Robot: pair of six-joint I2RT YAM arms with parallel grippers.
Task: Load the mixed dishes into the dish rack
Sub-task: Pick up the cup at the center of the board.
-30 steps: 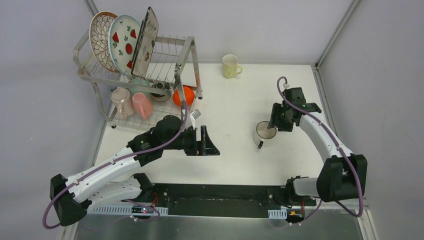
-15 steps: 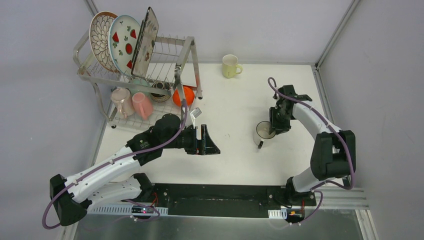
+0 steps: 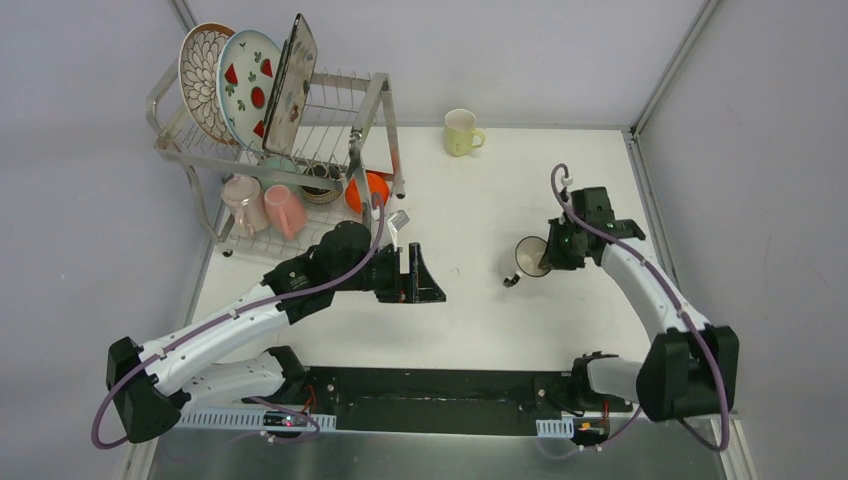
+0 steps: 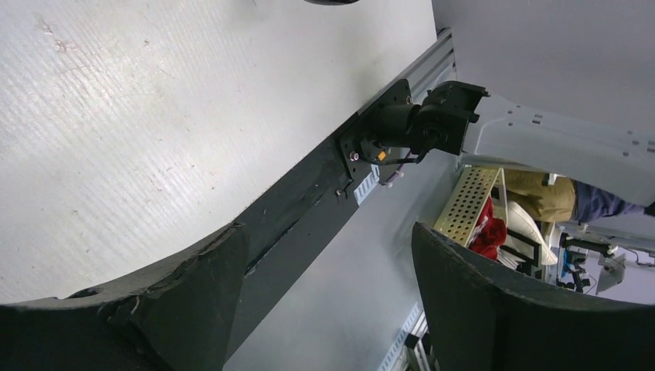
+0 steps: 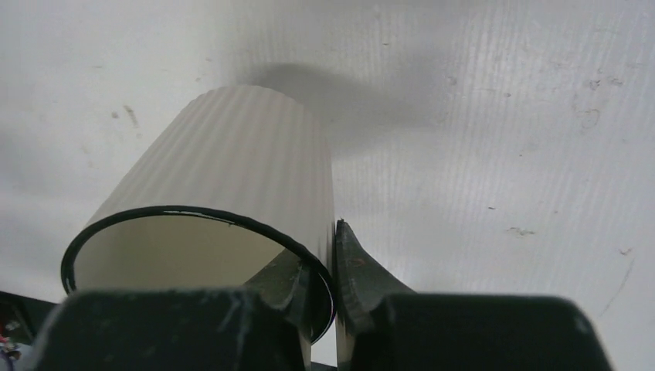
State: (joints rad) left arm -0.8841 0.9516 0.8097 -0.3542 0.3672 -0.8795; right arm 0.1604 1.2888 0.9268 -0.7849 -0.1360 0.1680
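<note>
Right fingers (image 5: 361, 282) pinch the white mug (image 5: 232, 166) rim (one inside, one outside); left fingers (image 4: 193, 305) spread wide.

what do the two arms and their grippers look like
The left arm and right arm have white shell links with black joints and black wrists. A purple cable runs along each one. The left gripper and right gripper are black, each with two broad wedge-shaped fingers.
</note>
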